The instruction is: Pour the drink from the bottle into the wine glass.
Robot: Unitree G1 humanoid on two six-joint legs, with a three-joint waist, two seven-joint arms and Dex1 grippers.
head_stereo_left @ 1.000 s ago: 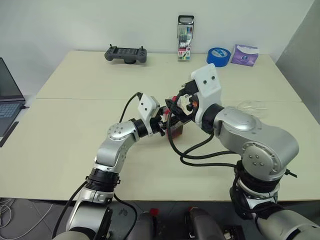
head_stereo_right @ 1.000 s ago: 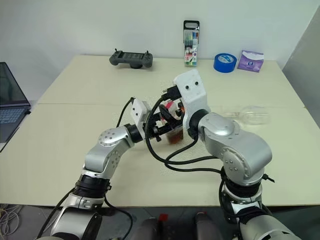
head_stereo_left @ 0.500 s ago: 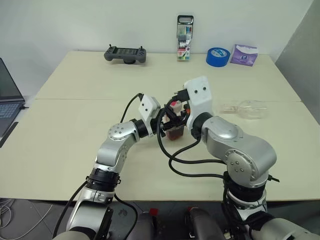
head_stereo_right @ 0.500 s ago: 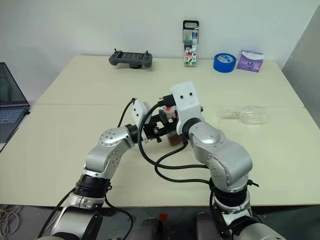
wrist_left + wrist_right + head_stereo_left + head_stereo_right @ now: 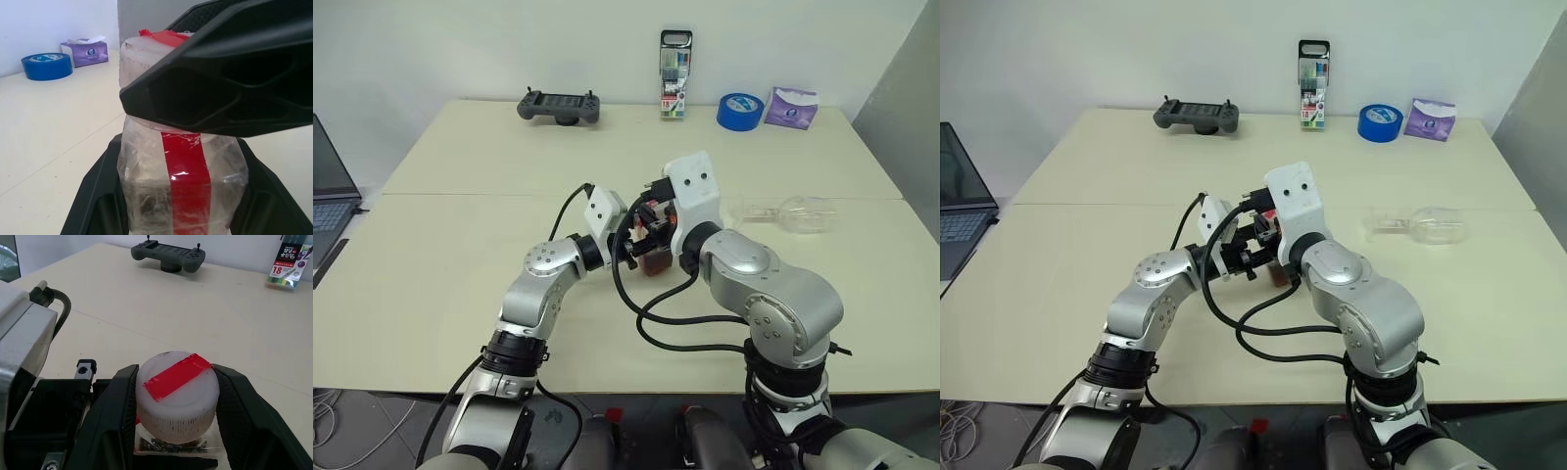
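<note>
The bottle [image 5: 652, 257] is a small clear one with a red label strip and stands upright at the table's middle. My left gripper [image 5: 637, 251] is shut on its body from the left. The drink [image 5: 143, 204] shows dark in the bottle's lower part. The cap [image 5: 177, 380] is whitish with a red strip across it. My right gripper [image 5: 653, 212] reaches onto it from the right, with one finger [image 5: 120, 399] pressed to each side of the cap. The wine glass [image 5: 795, 211] lies on its side to the right, apart from both arms.
Along the table's far edge stand a black game controller [image 5: 559, 105], a tall marker pack [image 5: 676, 61], a blue tape roll [image 5: 740, 110] and a purple tissue pack [image 5: 792, 106]. A laptop [image 5: 327, 186] sits at the left edge.
My right gripper has come down and to the left onto the cap, and its fingers have closed in on it. The left gripper and the bottle have stayed in place.
</note>
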